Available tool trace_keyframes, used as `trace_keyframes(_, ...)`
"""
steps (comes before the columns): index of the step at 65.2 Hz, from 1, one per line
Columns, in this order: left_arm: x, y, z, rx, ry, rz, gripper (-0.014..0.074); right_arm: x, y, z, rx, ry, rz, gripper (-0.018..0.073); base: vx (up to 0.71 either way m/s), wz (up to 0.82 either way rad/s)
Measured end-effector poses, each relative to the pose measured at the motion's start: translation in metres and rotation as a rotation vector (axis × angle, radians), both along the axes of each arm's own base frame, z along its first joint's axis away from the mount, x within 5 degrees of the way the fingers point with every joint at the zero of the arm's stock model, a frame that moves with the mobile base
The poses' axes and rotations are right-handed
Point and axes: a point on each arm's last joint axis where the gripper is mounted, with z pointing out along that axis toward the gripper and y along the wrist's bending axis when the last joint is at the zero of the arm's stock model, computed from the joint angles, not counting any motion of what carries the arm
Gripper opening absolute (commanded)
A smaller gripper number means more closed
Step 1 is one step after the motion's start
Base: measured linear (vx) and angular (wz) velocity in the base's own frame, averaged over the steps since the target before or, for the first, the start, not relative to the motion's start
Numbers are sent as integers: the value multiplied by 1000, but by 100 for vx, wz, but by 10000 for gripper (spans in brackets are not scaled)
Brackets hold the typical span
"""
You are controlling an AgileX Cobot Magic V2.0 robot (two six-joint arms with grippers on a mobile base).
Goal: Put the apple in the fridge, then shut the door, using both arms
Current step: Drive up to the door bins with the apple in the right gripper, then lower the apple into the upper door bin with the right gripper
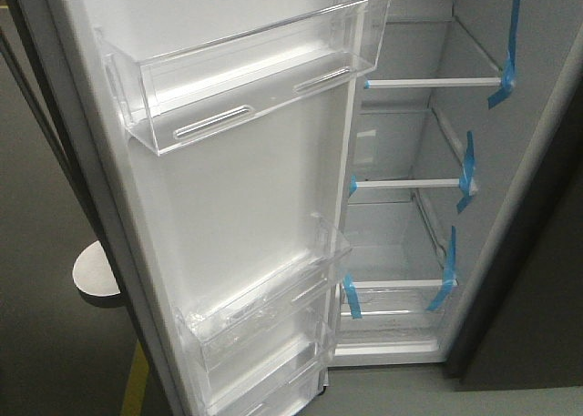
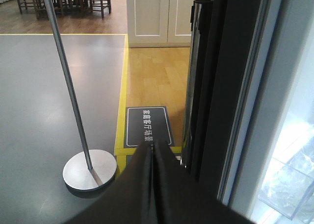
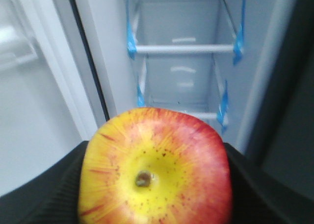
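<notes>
Open fridge (image 3: 186, 62) ahead, apple (image 3: 154, 167) clamped between right jaws, left jaws closed

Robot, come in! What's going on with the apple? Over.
Left gripper shut, empty, beside the door. Right gripper shut on the apple, facing the open fridge. Shelves bare, nothing blocking. Over.
</notes>
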Motion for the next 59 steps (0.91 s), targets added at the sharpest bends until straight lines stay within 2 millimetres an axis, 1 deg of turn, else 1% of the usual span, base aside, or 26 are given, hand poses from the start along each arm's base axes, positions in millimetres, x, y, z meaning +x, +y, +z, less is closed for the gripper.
trace_keyframes(3, 0, 0, 0, 0, 0, 0, -6, 5, 3, 22, 8, -41, 40, 225, 0, 0)
trace_keyframes(14, 0, 0, 0, 0, 0, 0, -6, 34, 16, 77, 55, -102, 213, 228, 0, 0)
trace_keyframes(17, 0, 0, 0, 0, 0, 0, -6, 47, 19, 86, 80, -108, 258, 230, 0, 0)
trace_keyframes(25, 0, 0, 0, 0, 0, 0, -6, 70, 24, 105, 120, -138, 352, 231, 0, 0)
trace_keyframes(30, 0, 0, 0, 0, 0, 0, -6, 87, 28, 108, 133, -134, 394, 233, 0, 0)
trace_keyframes(35, 0, 0, 0, 0, 0, 0, -6, 102, 38, 109, 123, -134, 440, 237, 0, 0)
trace_keyframes(41, 0, 0, 0, 0, 0, 0, -6, 119, 59, 105, 86, -125, 516, 240, 0, 0)
trace_keyframes(46, 0, 0, 0, 0, 0, 0, -6, 130, 85, 99, 58, -104, 583, 242, 0, 0)
trace_keyframes(52, 0, 0, 0, 0, 0, 0, -6, 144, 112, 88, 24, -72, 628, 244, 0, 0)
trace_keyframes(59, 0, 0, 0, 0, 0, 0, -6, 156, 136, 77, -14, -63, 648, 245, 0, 0)
